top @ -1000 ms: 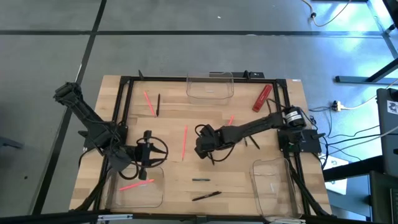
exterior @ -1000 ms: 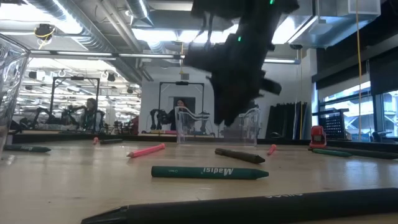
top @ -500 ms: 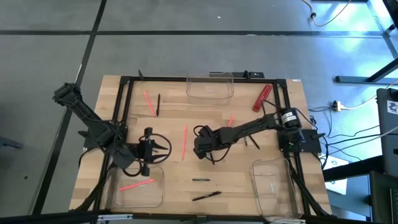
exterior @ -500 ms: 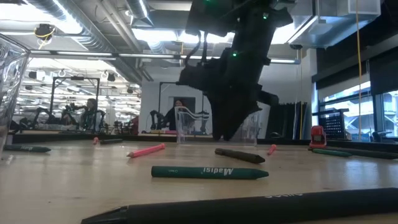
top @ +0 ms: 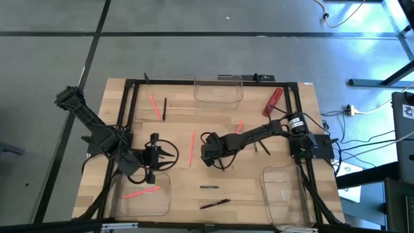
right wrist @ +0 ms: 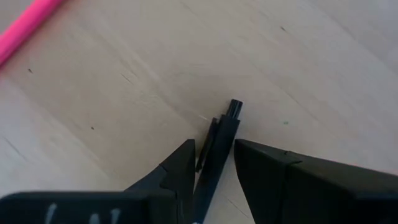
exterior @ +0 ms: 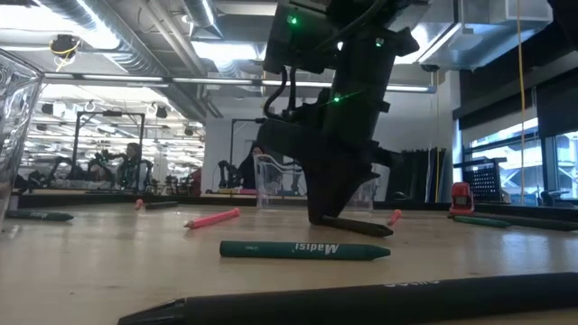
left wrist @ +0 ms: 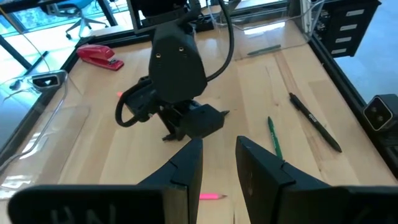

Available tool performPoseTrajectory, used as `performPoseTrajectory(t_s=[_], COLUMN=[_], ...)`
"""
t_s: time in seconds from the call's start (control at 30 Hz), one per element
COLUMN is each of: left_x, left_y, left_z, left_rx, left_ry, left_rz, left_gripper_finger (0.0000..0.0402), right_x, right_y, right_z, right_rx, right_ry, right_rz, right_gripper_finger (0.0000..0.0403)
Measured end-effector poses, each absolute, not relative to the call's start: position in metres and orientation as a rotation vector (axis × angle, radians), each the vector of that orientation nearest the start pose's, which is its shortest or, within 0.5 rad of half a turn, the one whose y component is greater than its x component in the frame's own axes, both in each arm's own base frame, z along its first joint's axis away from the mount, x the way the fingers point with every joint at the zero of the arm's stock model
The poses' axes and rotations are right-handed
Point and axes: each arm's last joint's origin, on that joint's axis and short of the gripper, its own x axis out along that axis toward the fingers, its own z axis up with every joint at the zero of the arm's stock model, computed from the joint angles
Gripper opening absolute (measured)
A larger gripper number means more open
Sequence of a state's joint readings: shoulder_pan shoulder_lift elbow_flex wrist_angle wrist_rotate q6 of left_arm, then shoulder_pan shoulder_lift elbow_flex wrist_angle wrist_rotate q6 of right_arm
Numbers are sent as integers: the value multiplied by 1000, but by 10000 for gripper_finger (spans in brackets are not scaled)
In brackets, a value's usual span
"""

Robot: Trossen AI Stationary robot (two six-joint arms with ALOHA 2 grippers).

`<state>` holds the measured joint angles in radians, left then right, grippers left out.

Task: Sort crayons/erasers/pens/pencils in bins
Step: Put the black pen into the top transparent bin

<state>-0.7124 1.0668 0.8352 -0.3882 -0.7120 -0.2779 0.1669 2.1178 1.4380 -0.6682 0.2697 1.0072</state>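
Right gripper (right wrist: 214,163) down at table centre, fingers (right wrist: 177,171) straddling a black pen (right wrist: 219,138) that lies flat on the wood; close on both sides, but can't tell if they're clamped yet. Long pink stick (top: 191,147) just beside it. Left gripper (left wrist: 217,163) parked above the near-left bin (top: 116,200), fingers apart, empty; one pink stick (top: 142,191) in that bin. Green crayon (exterior: 303,250) and another black pen (top: 215,203) lie near the front edge. Far bin (top: 218,90) and near-right bin (top: 283,189) sit well apart.

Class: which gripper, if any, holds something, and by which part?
Neither clearly. The right gripper straddles a black pen near one end on the table; left gripper is empty.
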Motion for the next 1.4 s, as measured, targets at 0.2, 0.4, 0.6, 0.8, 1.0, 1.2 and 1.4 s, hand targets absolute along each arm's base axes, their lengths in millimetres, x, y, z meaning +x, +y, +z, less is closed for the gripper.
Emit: performPoseTrajectory(t_s=[0.2, 0.4, 0.6, 0.8, 1.0, 1.2, 1.4], left_x=[177, 177, 177, 177, 177, 177, 177], left_y=[-128, -128, -128, -128, -128, -128, -128], left_z=[285, 285, 285, 285, 285, 285, 285], left_rx=[132, 133, 133, 133, 133, 133, 133], left_ry=[462, 462, 462, 462, 462, 462, 462], left_rz=[64, 64, 64, 64, 64, 64, 64], left_gripper_finger=[89, 89, 89, 89, 89, 89, 89], right_x=[402, 401, 401, 402, 407, 415, 425], right_y=[60, 59, 59, 58, 56, 45, 26], right_z=[127, 126, 126, 127, 134, 146, 166], right_rx=[539, 532, 531, 544, 542, 504, 446], right_ry=[1130, 1135, 1136, 1128, 1132, 1115, 1124], right_rz=[-724, -728, -729, -736, -731, -757, -724], right_gripper_finger=[107, 62, 43, 54, 53, 53, 53])
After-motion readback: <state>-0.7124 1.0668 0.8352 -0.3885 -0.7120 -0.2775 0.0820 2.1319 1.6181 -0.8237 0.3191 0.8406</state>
